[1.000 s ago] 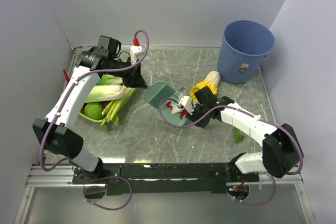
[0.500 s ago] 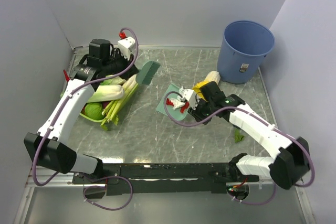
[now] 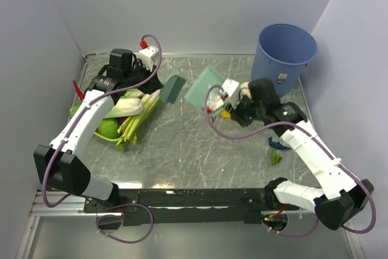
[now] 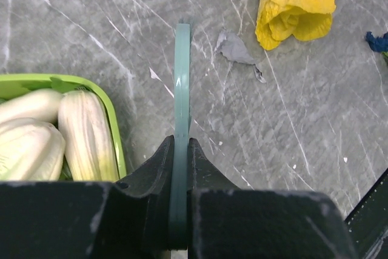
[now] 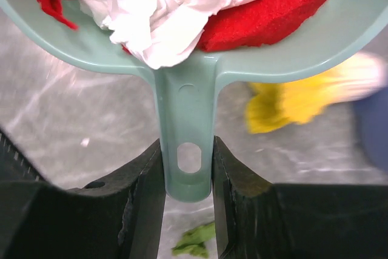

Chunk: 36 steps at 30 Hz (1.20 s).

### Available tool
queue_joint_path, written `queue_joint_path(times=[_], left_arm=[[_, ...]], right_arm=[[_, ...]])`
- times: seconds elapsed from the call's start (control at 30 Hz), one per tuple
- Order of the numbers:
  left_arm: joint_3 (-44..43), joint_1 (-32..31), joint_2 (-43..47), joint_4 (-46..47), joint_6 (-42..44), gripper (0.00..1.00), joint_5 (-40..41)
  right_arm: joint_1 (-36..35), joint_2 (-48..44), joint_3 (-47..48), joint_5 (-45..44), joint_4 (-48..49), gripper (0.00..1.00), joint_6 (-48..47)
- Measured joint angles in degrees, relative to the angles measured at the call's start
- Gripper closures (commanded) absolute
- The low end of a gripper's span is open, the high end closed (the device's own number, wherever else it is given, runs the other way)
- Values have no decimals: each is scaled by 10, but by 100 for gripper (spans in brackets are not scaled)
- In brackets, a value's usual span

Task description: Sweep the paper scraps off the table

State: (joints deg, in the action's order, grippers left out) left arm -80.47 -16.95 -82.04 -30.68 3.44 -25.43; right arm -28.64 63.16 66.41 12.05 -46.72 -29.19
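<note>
Open table (image 3: 182, 150) midfield — bucket (image 3: 284, 59) far-right

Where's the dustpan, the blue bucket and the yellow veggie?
dustpan (image 3: 205, 86), top view, the flat pan part.
blue bucket (image 3: 270, 68), top view, outer wall.
yellow veggie (image 4: 295, 5), left wrist view, frilly leaves.

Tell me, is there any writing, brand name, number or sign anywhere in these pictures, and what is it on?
Small white sticker low on the wall of the blue bucket: dark print, too small to read.
Nothing else can be read: no words, numbers or logos show on the dustpan, the brush or the table.
</note>
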Motion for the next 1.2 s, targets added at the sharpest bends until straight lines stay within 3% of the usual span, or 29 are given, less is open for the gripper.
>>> queue_joint_path(times=[0.4,0.87,1.2], left_arm=[[25,0,-3,11,-18,99,-25],[30,0,-4,26,-30,99,-48],[30,0,-16,34,-51,99,-66]], right_arm=[[117,125,232,-23,-16,100,30],[191,306,519,-161,-113,100,2],[257,365,628,-249,-154,100,-41]])
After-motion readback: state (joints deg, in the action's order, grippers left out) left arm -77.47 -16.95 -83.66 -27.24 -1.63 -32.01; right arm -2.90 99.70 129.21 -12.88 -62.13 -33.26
